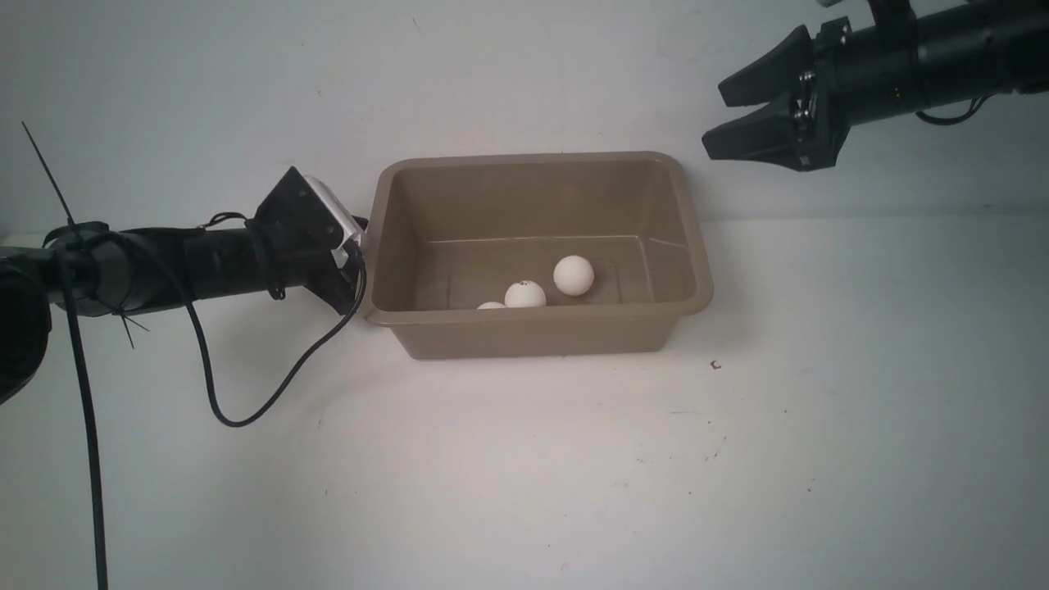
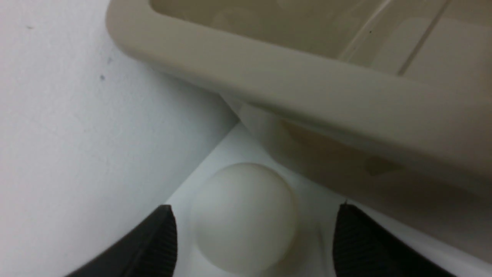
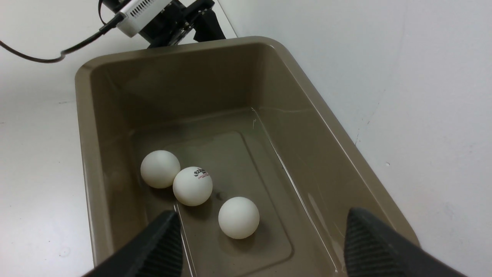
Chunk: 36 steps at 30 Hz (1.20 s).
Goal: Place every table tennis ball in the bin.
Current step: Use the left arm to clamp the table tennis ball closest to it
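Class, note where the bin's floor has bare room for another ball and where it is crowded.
Free: the bin has bare right-hand floor, between the three table tennis balls and the right wall, and a strip along the back wall. Crowded: front-left floor, where those balls cluster.

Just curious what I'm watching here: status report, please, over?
Left gripper open, flanking the last ball on the table, not gripping. Right gripper open, raised near the bin. Three balls inside. Wall and bin rim crowd that ball.

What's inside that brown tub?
Three off-white table tennis balls lie on the rectangular taupe plastic bin's floor. Black fingers of the right gripper cover part of its floor.
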Motion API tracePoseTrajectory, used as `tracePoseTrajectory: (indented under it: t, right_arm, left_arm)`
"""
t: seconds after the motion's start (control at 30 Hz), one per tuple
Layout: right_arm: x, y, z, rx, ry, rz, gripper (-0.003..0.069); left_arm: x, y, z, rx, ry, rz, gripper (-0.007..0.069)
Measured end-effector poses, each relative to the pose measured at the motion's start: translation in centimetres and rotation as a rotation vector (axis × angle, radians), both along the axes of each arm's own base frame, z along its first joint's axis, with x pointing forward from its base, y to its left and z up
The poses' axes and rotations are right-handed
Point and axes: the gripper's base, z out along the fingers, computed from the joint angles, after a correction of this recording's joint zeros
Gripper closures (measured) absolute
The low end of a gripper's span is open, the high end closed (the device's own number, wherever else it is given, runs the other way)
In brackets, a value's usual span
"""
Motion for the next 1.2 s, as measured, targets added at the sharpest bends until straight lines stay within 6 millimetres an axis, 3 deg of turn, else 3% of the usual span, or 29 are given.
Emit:
tracePoseTrajectory:
  t: [0.13, 0.3, 0.37, 0.47, 0.7, 0.9, 1.1, 1.13, 1.2]
  right_arm:
    - [0.0, 0.0, 0.0, 0.0, 0.0, 0.0, 0.0144]
    - [0.0, 0.0, 0.0, 0.0, 0.0, 0.0, 0.0144]
    - [0.0, 0.0, 0.0, 0.0, 0.0, 0.0, 0.0144]
    - [0.0, 0.0, 0.0, 0.0, 0.0, 0.0, 0.0144]
    - [0.0, 0.0, 0.0, 0.0, 0.0, 0.0, 0.0144]
    - [0.0, 0.0, 0.0, 0.0, 0.0, 0.0, 0.0144]
    - [0.0, 0.0, 0.0, 0.0, 0.0, 0.0, 0.0144]
    - [0.0, 0.0, 0.0, 0.0, 0.0, 0.0, 0.0144]
    - [0.0, 0.0, 0.0, 0.0, 0.0, 0.0, 0.0144]
  left_arm:
    - [0.0, 0.0, 0.0, 0.003, 0.001, 0.003, 0.0279]
    - [0.1, 0.2, -0.1, 0.017, 0.004, 0.018, 0.0556]
    - [0.2, 0.3, -0.2, 0.031, 0.009, 0.035, 0.061]
    - [0.2, 0.8, -0.3, 0.041, 0.012, 0.054, 0.0629]
    - [0.1, 2.3, -0.2, 0.021, 0.006, 0.065, 0.0629]
    - [-0.2, 2.3, 0.3, -0.026, -0.016, 0.011, 0.0601]
    - [-0.3, 1.9, 0.8, -0.062, -0.044, -0.051, 0.0378]
    - [-0.3, 1.9, 0.8, -0.062, -0.044, -0.051, 0.0281]
    - [-0.3, 1.9, 0.8, -0.066, -0.04, -0.048, 0.0223]
